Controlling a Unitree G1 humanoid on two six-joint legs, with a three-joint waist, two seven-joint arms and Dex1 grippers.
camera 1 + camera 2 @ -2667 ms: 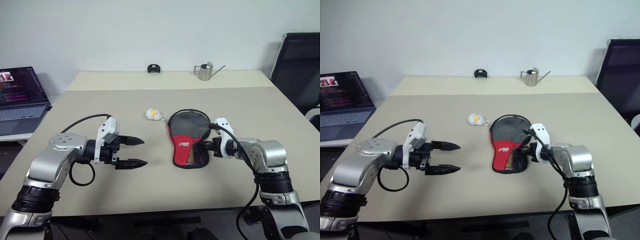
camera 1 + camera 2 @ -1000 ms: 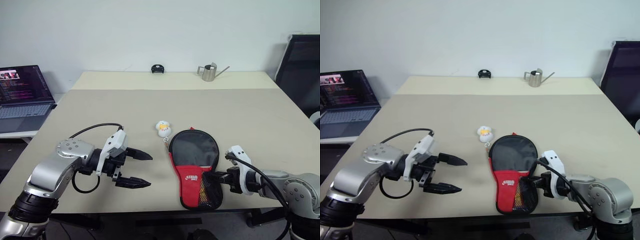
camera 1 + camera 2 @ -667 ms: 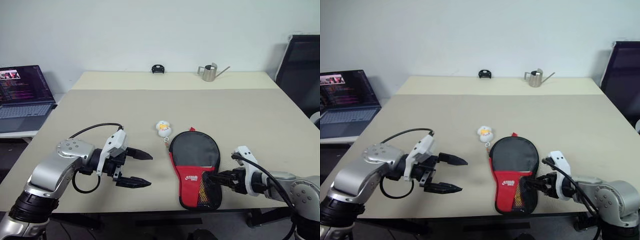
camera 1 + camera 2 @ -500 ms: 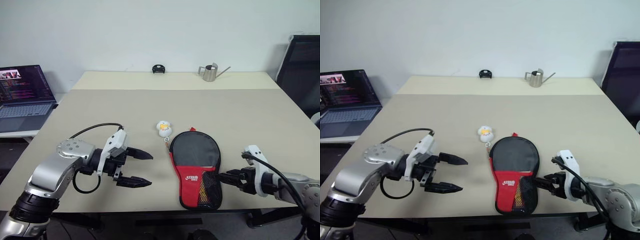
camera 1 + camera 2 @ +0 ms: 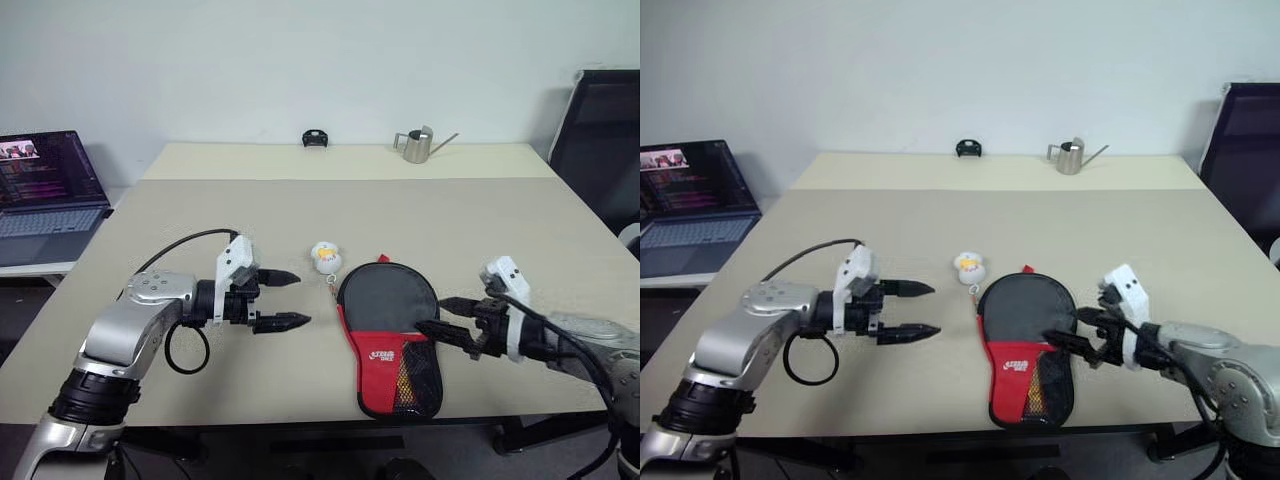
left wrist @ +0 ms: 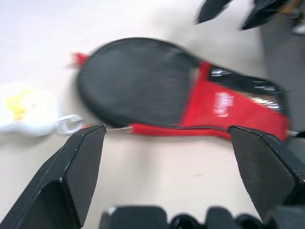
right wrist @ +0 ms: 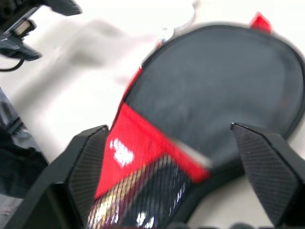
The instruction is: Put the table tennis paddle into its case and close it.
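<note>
beige table (image 5: 300,200), case (image 5: 390,330) with white logo unreadable, left gripper (image 5: 290,299) fingers spread, right gripper (image 5: 432,314) fingers spread

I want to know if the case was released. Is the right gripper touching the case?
Apart. In the left eye view, the right gripper hangs open just right of the case, its lower fingertip overlapping the edge; the right wrist view shows the fingers above the case.

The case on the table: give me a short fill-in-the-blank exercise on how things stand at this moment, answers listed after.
1. The case lies flat on the ____.
2. The right gripper is ____, its fingers off the case.
3. The small white and yellow toy sits between the case and the ____ gripper.
4. At the table's far edge stands a small metal ____.

Missing words: table; open; left; watering can
</note>
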